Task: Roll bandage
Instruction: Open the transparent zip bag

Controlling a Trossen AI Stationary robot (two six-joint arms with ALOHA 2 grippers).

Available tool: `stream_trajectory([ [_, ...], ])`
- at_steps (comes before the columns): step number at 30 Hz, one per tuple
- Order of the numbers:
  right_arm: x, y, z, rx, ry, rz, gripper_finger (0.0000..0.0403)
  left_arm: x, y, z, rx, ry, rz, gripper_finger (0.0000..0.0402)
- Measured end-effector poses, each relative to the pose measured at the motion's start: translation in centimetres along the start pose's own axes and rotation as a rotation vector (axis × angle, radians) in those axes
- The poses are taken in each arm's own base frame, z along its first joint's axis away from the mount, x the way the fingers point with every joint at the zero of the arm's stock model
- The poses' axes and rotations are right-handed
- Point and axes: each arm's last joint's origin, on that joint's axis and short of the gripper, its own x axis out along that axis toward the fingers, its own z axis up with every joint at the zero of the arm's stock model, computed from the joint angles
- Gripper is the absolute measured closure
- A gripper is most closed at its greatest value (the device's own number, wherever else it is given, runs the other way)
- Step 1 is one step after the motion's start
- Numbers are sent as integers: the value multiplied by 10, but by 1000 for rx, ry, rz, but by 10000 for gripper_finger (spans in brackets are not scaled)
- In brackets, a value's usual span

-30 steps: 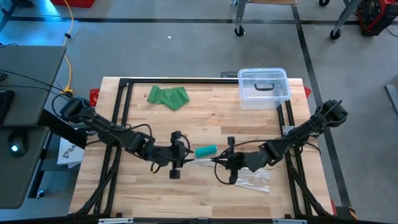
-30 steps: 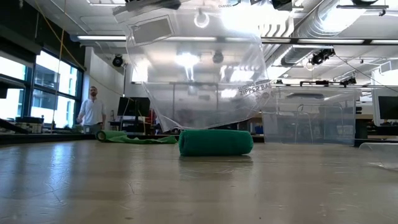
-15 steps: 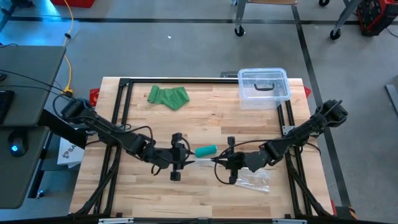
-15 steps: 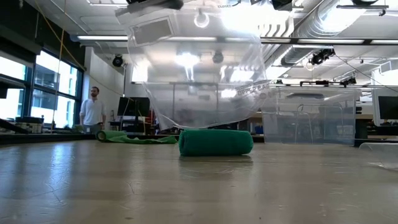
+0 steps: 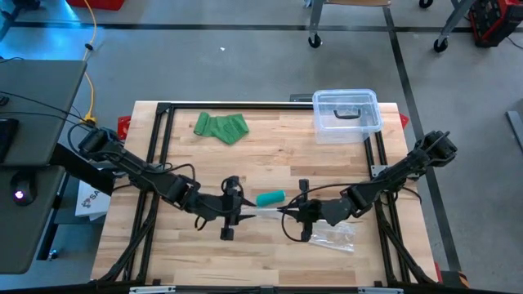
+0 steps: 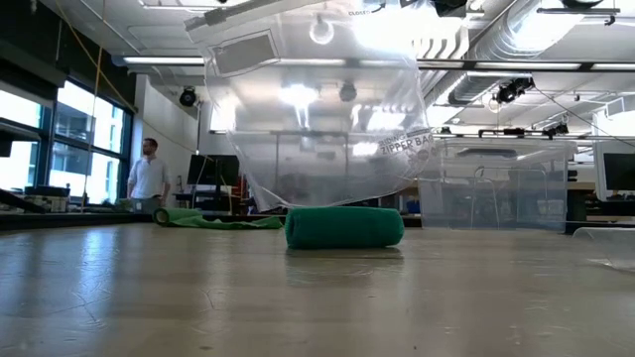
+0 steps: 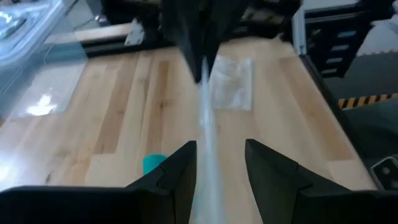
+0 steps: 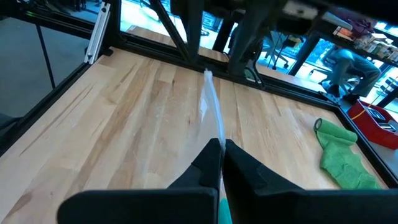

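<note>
Rolled green bandage [image 5: 270, 198] at mid-table, lying beside a clear zip bag [image 6: 317, 109] stretched between two grippers.
The right gripper [image 5: 286, 211] pinches one edge of the bag, the left gripper's jaws part open around the opposite edge; in the overhead view the film itself is barely discernible. Far left lies a crumpled green cloth [image 5: 221, 127]; far right, a clear lidded box [image 5: 346, 114]; a second bag [image 5: 333, 237] lies near the right arm.

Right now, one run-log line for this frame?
left gripper: jaws around zipper bag edge | right gripper: shut on bag's other edge | bag: lifted, stretched between arms | rolled green bandage: on table, outside bag
</note>
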Motion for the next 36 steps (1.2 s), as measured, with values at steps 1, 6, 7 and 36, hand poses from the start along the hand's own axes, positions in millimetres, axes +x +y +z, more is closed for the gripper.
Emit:
stream_trajectory([
  [1,0,0,0,0,0,0,402,-1,0,1,-1,-10,-1,271],
  [6,0,0,0,0,0,0,402,5,5,1,-15,-8,22,271],
  [7,0,0,0,1,-1,0,402,6,5,-1,-14,7,26,271],
  [36,0,-1,3,15,-26,-3,402,29,4,-24,-30,149,88,281],
])
